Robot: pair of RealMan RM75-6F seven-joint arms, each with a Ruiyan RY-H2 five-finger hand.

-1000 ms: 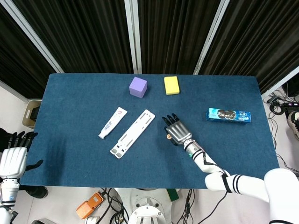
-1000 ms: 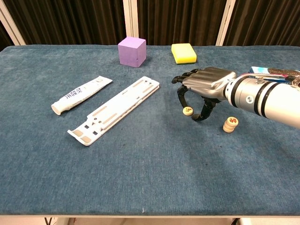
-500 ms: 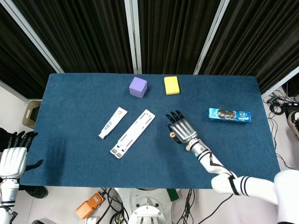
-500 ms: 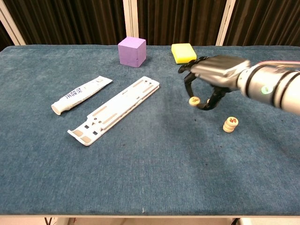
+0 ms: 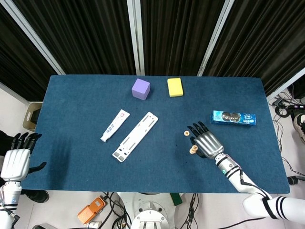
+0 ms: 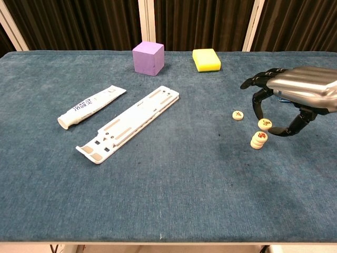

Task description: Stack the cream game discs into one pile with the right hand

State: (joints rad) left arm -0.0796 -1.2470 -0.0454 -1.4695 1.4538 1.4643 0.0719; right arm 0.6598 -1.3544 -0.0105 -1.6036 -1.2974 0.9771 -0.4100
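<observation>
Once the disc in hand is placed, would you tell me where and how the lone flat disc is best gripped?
Pinch the loose disc across its rim, probably from above: it lies flat on the cloth, clear of the pile. The right hand holds another disc.

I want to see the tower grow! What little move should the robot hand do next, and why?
Probably lower the right hand a little and let go. It pinches a round cream game disc just above the small pile of cream discs, not yet resting on it. Another loose cream disc lies on the blue cloth table.
</observation>
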